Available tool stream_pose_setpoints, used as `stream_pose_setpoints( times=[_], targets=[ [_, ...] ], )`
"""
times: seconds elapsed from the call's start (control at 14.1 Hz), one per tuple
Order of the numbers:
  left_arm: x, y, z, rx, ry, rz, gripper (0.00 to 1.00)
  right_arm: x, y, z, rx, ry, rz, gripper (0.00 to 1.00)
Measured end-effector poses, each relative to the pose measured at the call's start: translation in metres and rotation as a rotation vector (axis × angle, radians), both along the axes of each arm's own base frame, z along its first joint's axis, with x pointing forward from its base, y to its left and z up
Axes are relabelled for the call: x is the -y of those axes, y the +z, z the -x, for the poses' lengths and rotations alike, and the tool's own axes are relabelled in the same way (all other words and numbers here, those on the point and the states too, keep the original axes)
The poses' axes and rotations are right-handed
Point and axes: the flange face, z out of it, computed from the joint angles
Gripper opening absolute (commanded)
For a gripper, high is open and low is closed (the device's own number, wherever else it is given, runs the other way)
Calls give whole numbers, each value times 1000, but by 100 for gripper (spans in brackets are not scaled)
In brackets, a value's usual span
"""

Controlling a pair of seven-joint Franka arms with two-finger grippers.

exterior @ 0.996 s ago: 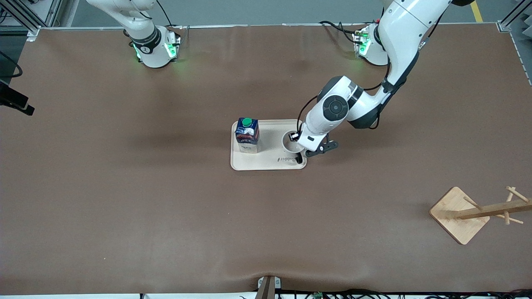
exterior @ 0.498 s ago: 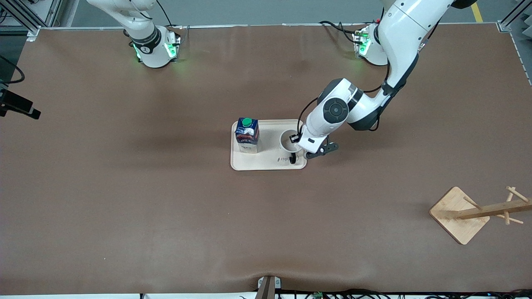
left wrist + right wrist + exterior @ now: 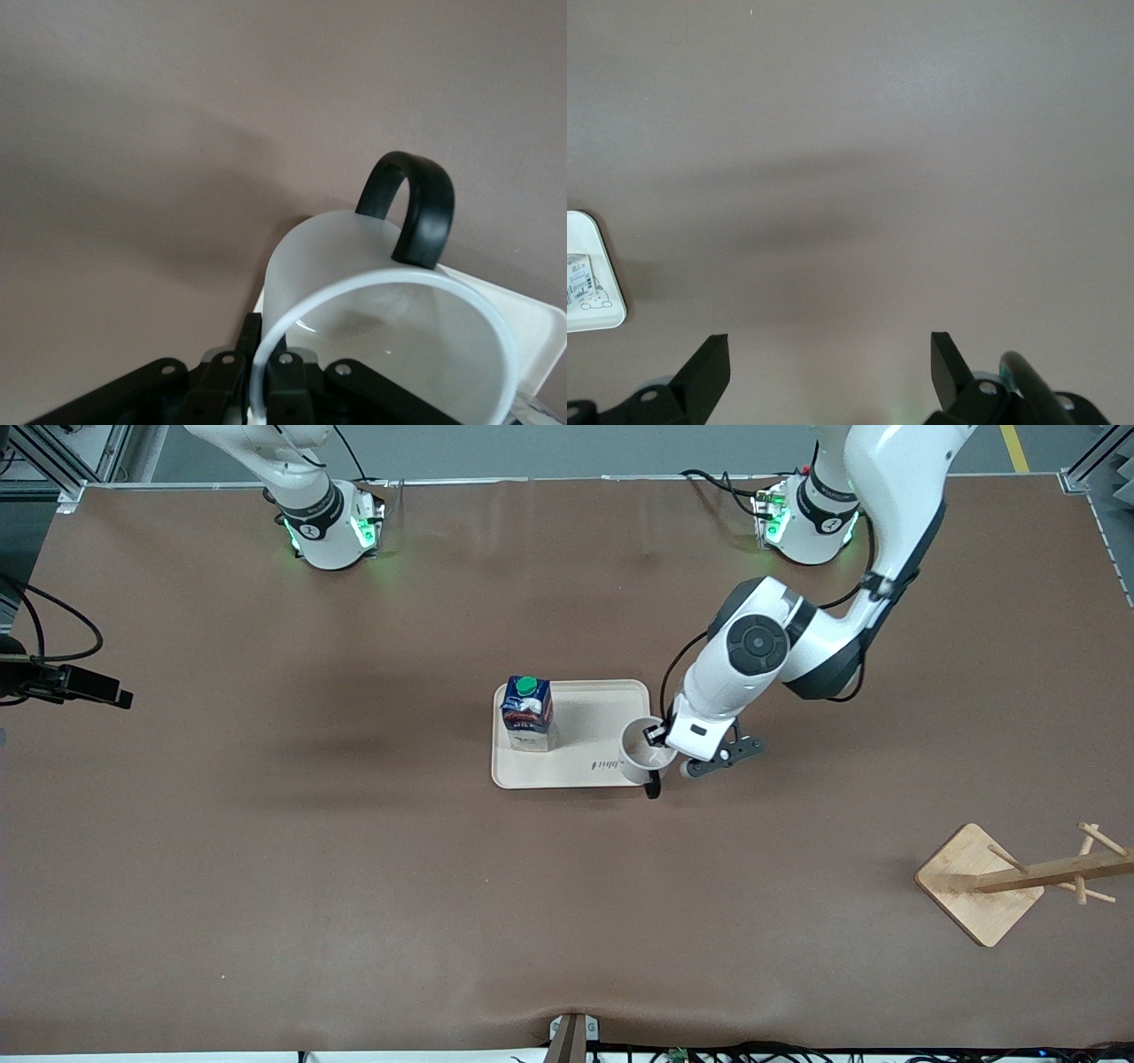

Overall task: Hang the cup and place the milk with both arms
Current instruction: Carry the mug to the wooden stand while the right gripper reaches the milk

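Left hand [image 3: 663,746] grips the smooth round cup [image 3: 644,753]; right hand [image 3: 830,365] gapes wide.

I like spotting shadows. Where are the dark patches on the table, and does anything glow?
Front view: a soft dark smudge lies on the table beside the tray toward the right arm's end, and both arm bases glow green. Left wrist view: the cup in the left hand looks huge, with a grey shadow beside it. Right wrist view: a blurry dark band crosses the table.
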Motion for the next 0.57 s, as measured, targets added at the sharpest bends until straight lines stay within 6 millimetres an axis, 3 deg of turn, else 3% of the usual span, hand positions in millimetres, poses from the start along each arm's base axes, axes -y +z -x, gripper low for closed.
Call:
stream_pose_setpoints(
  times=[0.28, 0.57],
  targets=[
    [-36, 33, -27, 80, 10, -65, 0, -11, -2, -1, -12, 20, -4, 100],
    [-83, 70, -50, 122, -14, -89, 0, -82, -17, -8, -56, 60, 7, 100]
  ],
)
